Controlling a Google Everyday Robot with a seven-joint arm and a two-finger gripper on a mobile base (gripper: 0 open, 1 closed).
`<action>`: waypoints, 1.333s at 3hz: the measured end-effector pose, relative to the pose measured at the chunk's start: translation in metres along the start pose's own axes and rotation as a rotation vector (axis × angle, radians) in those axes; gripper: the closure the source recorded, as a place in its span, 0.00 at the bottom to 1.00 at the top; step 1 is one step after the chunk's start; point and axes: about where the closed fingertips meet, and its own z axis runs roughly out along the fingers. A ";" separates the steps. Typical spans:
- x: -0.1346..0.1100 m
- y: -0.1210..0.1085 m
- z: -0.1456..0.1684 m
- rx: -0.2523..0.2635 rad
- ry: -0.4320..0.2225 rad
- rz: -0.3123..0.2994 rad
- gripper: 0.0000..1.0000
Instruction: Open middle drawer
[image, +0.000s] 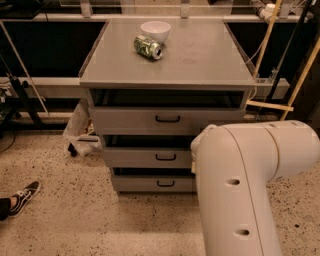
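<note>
The grey cabinet (170, 65) has three flat-fronted drawers stacked one above another, each with a small black bar handle. The middle drawer (140, 158) lies between the taller top drawer (130, 121) and the bottom drawer (135, 183). Its handle (165, 157) is in plain sight, and a dark gap runs above its front. My white arm (240, 190) fills the lower right and covers the right ends of the middle and bottom drawers. The gripper is mostly hidden behind the arm, with a small part showing at the arm's left edge.
A white bowl (155, 30) and a green can (148, 47) lying on its side rest on the cabinet top. A person's black shoe (22, 196) is on the speckled floor at the left. A plastic bin stands by the cabinet's left side. Wooden poles (300, 75) lean at the right.
</note>
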 end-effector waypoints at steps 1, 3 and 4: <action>0.000 0.000 0.000 0.000 0.000 0.000 0.42; 0.000 0.000 0.000 0.000 0.000 0.000 0.88; 0.003 0.004 -0.001 -0.003 0.004 -0.005 1.00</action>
